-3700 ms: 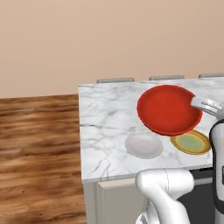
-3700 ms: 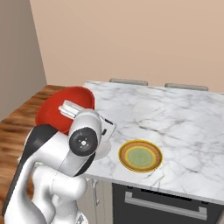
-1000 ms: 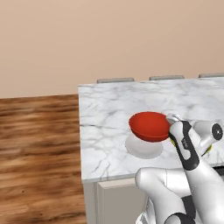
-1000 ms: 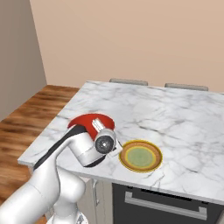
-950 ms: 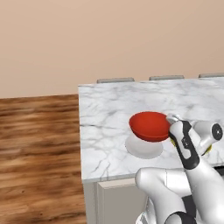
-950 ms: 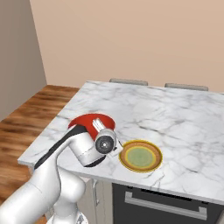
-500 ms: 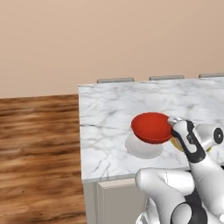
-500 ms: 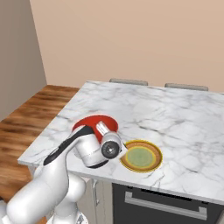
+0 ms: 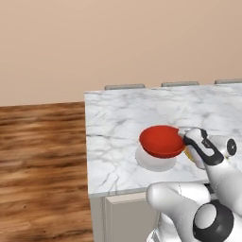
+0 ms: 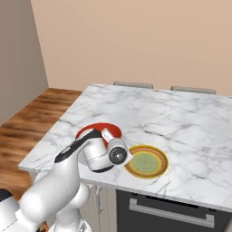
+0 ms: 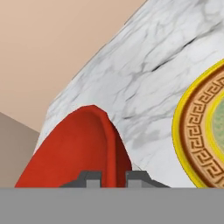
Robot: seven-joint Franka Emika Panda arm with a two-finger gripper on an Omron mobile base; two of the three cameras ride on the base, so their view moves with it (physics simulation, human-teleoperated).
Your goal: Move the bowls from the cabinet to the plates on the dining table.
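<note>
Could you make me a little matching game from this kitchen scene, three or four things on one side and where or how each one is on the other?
Things:
1. glossy red bowl
2. white-grey plate
3. yellow-gold patterned plate
4. gripper

States:
A. bare, nothing on it
B. shut on the bowl's rim
C. under the bowl
D. over the pale plate, held by its rim

Pairs: 1-D, 2-C, 3-A, 4-B
</note>
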